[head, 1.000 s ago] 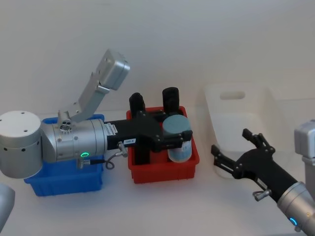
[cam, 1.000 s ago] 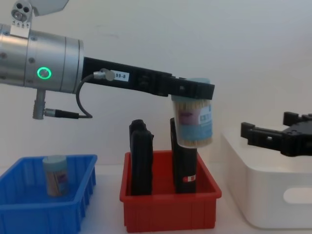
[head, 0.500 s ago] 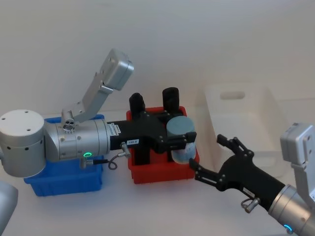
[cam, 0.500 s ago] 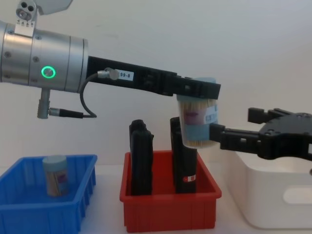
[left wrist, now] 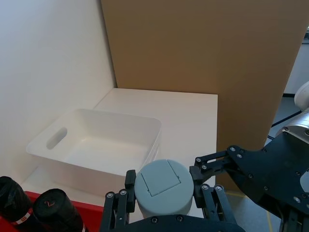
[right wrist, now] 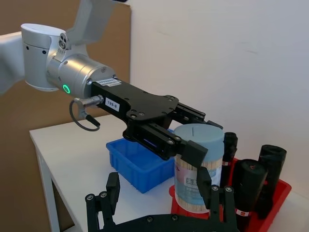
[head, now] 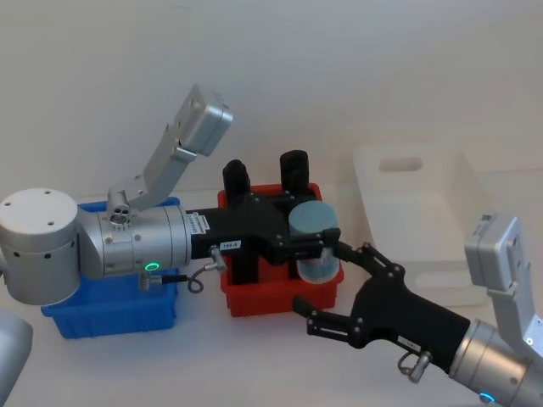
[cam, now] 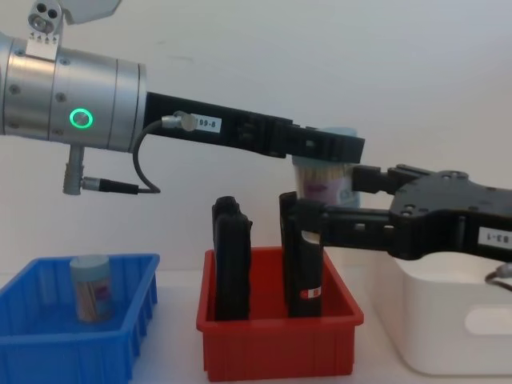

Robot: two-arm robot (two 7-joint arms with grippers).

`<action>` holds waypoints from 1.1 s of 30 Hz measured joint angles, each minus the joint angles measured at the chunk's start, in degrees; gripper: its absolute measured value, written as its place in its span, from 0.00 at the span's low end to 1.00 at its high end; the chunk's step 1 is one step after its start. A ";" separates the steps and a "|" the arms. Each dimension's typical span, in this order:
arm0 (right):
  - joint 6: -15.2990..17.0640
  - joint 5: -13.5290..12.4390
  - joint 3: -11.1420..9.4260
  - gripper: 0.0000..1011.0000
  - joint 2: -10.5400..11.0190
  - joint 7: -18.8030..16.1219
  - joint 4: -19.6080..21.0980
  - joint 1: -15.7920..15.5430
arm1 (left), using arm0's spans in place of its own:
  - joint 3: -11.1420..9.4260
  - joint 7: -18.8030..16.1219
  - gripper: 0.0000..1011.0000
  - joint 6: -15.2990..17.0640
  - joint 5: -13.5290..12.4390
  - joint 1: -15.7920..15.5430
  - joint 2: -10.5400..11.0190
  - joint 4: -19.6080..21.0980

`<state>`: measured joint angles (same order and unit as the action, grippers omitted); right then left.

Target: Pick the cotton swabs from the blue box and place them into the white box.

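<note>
**Handover in progress: jar in mid-air over the red bin**

Nearest the robot, the right gripper [head: 316, 275] is reaching in with its jaws spread wide, the cotton-swab jar [right wrist: 207, 137] ahead and off to one side of them. It is apparently not pressing yet and is likely lining up to receive the jar.

The left gripper [cam: 326, 150] is clamping the jar near its lid. It is holding the jar upright above the red bin [cam: 276, 352] and the black upright objects [cam: 230, 256], which leaves the body free for the other arm.

A second jar [cam: 90, 286] is waiting in the blue box [cam: 72, 352]. Farther right, the white box [head: 411, 153] is standing open, probably easier for the right arm to reach.
</note>
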<state>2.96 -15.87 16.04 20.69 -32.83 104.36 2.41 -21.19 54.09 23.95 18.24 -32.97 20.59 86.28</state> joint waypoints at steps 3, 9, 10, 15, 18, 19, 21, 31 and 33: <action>0.21 0.21 0.19 0.99 -0.23 -0.72 -0.26 0.54 | 0.00 0.00 0.66 0.00 -0.02 -0.02 -0.01 -0.03; 0.64 0.42 0.55 0.99 -0.55 -1.47 -0.63 1.26 | 0.06 -0.01 0.66 0.00 -0.03 -0.07 -0.02 -0.03; 0.70 0.42 0.57 0.99 -0.55 -1.51 -0.63 1.28 | 0.06 -0.01 0.66 0.00 -0.03 -0.07 -0.02 -0.03; 1.07 0.19 0.79 0.99 -0.40 -1.64 -0.45 1.22 | 0.00 0.05 0.66 0.00 -0.02 -0.07 -0.05 -0.03; 1.22 -0.12 0.87 0.99 -0.08 -1.64 -0.03 0.89 | -0.07 0.11 0.66 0.00 -0.01 -0.07 -0.07 -0.03; 1.27 -0.22 0.88 0.99 0.01 -1.64 0.06 0.80 | -0.08 0.14 0.66 0.00 0.00 -0.07 -0.07 -0.03; 1.35 -0.41 0.90 0.99 0.22 -1.58 0.25 0.59 | -0.08 0.16 0.66 0.01 0.01 -0.07 -0.08 -0.02; 1.93 -2.20 0.55 0.99 2.26 -0.24 1.44 -1.35 | -0.07 0.17 0.66 0.01 0.01 -0.07 -0.05 -0.02; 1.99 -2.45 0.49 0.99 2.52 -0.09 1.53 -1.56 | -0.07 0.17 0.66 0.01 0.01 -0.07 -0.05 -0.02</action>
<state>4.95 -18.32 16.53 23.21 -32.91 105.89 0.84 -21.26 54.26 23.95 18.25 -33.04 20.54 86.26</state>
